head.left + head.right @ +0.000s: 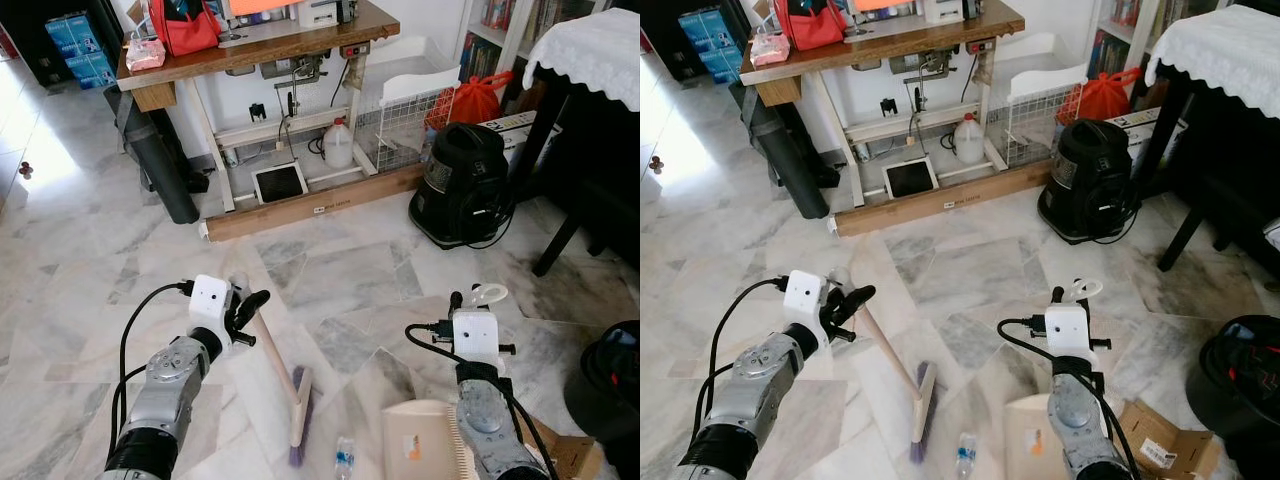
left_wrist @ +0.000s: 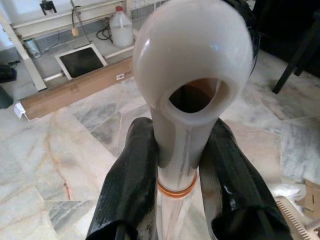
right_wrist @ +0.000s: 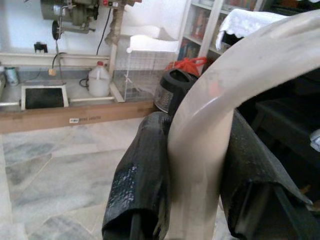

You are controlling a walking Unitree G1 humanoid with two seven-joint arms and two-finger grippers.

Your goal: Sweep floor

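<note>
In the left eye view, the left pincer (image 1: 243, 315) grips the top of the broom (image 1: 283, 385), whose handle slants down to purple bristles resting on the marble floor (image 1: 330, 270). A small plastic bottle (image 1: 344, 459) lies just right of the bristles. The right pincer (image 1: 477, 310) holds the looped handle of the dustpan (image 1: 425, 445), which sits near, to the right.

The left wrist view shows both fingers (image 2: 127, 185) clamped on the broom's pale handle below its hanging loop.

The right wrist view shows the fingers (image 3: 142, 175) clamped on the dustpan's curved handle.

Risks, as I judge them: the smooth handle could twist in the grip during a stroke, and the light bottle could roll past the dustpan.
</note>
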